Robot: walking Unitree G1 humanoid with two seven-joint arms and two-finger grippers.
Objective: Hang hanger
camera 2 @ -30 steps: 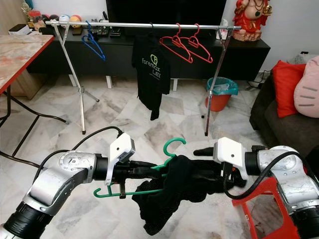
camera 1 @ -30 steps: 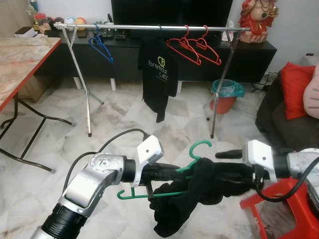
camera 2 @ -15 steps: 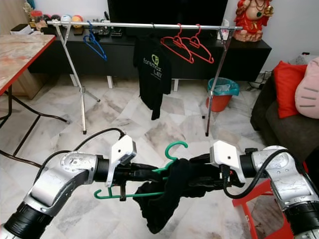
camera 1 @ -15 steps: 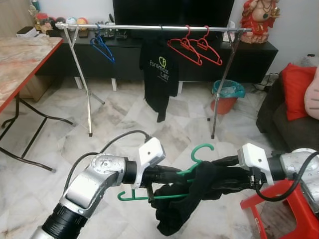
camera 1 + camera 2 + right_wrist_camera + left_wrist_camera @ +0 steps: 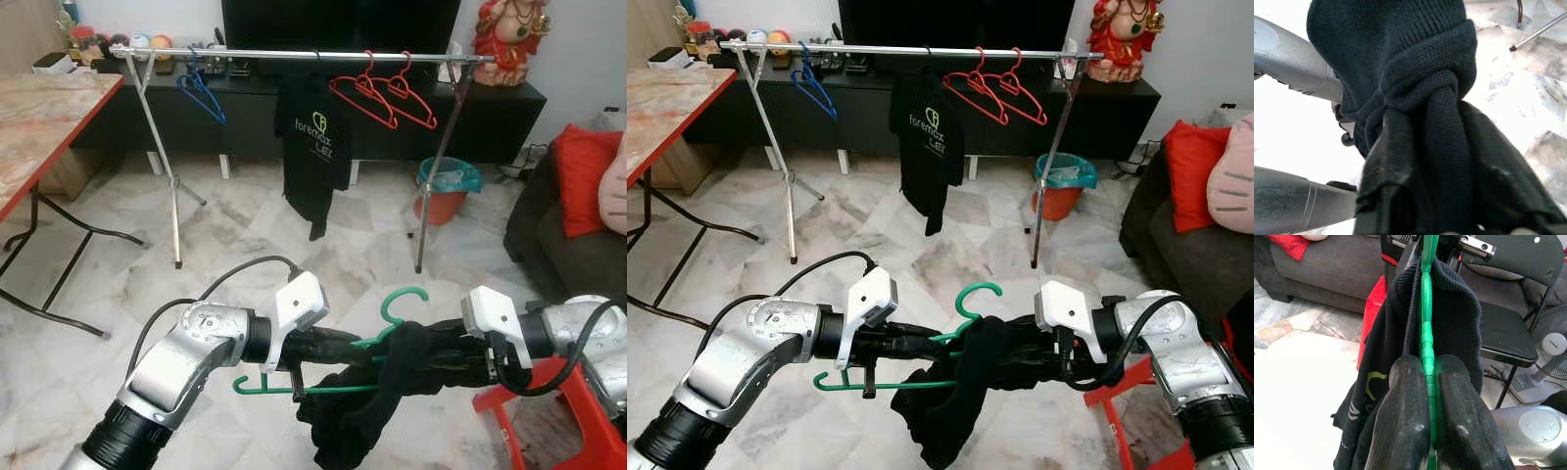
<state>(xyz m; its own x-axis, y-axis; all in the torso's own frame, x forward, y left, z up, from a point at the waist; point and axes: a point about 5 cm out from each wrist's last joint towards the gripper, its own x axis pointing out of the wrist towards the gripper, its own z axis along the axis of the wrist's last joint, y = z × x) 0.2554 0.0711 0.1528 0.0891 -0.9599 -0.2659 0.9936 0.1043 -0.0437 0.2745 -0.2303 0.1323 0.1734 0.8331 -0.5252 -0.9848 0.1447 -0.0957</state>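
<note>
— How are the arms set?
— Both reach inward, forearms about level, wrists facing each other.
— The left gripper [image 5: 1430, 396]?
— Jaws pinched on the green hanger [image 5: 377, 338].
— And the right gripper [image 5: 1435, 161]?
— Jaws clamped on the black knit garment [image 5: 965, 392].

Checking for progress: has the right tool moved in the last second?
Yes. The right tool has slid toward the left tool, away from the red stool.

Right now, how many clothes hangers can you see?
4: a blue plastic hanger and two red plastic hangers on the silver rail, and a green plastic hanger in the left gripper. The hung black T-shirt may hide another.
</note>
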